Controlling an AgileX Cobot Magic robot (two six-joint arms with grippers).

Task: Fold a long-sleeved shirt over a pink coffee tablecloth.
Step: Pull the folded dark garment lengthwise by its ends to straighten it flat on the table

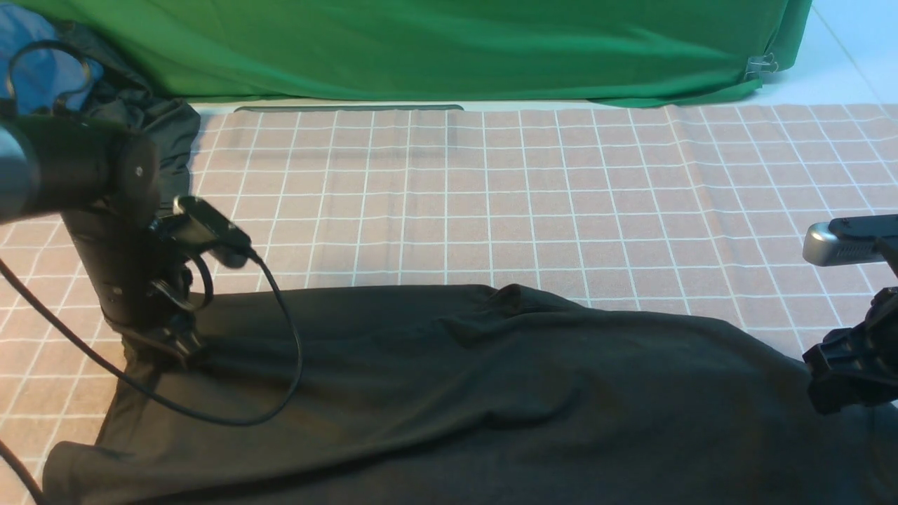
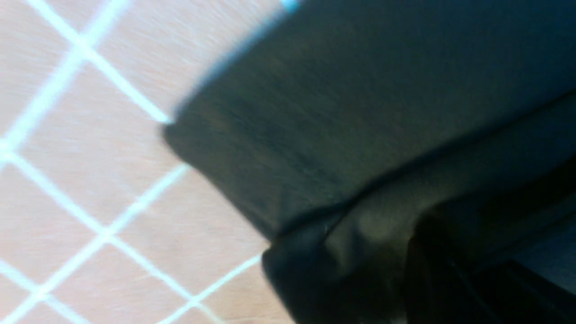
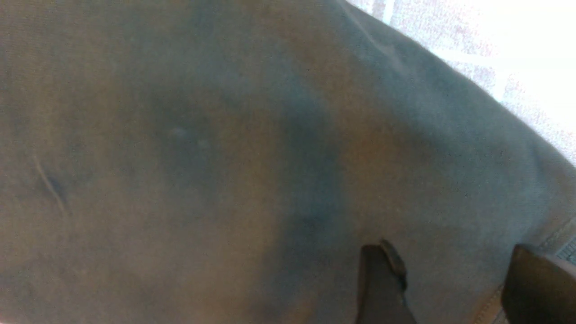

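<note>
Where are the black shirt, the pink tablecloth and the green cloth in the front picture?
black shirt (image 1: pixel 491 393), front view, middle of its body.
pink tablecloth (image 1: pixel 561 196), front view, bare squares behind the shirt.
green cloth (image 1: pixel 435 49), front view, its middle.

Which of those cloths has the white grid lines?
The pink tablecloth, spread flat under the black shirt; the green cloth behind it is plain.
</note>
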